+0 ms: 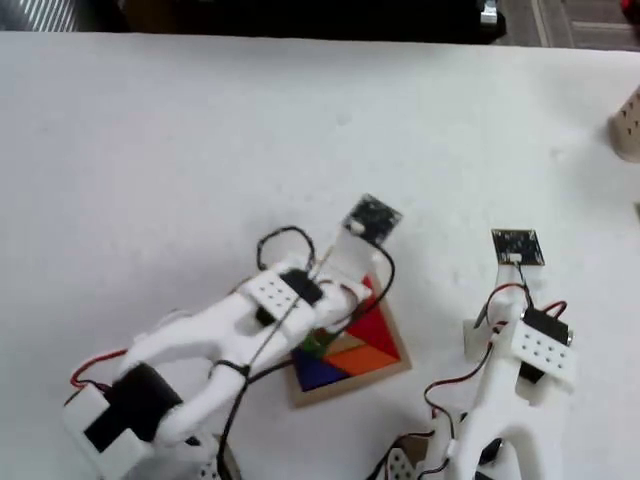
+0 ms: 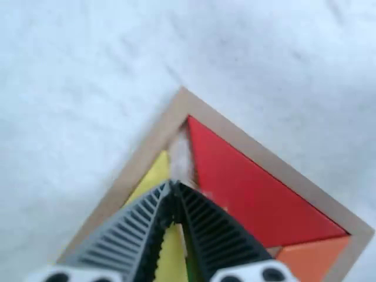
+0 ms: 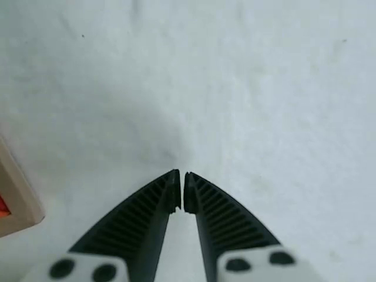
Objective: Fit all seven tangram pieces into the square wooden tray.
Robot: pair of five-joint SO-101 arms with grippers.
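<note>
Pressed together, the left pincer (image 2: 175, 187) is held low over the tray (image 2: 264, 160). Its two dark, ribbed fingers (image 2: 217, 229) taper to a single point, and nothing is pinched between them. That point is seen above the seam where the yellow piece (image 2: 154, 176) meets the red triangle (image 2: 252, 188), close to one corner of the tray. Whether the pieces are touched cannot be told. A pale streak is seen along that seam toward the corner, and what it is cannot be made out.

The tray is a square of light, smooth wood with a flat raised rim, set askew on the tabletop (image 1: 200, 150). Flat, sharp-edged coloured pieces are laid inside it. The large red triangle is set along one rim, and an orange piece (image 2: 311, 258) touches its edge. In the high view a blue piece (image 1: 318, 372) is seen at the corner nearest the arm bases, and a green piece (image 1: 315, 343) is partly covered by the left arm.

The right pincer (image 3: 181, 192) is likewise closed, with only a hairline slit left between its ribbed tips, and nothing is gripped. It is held above bare tabletop, white and faintly mottled, just beside a corner of the tray's rim.
</note>
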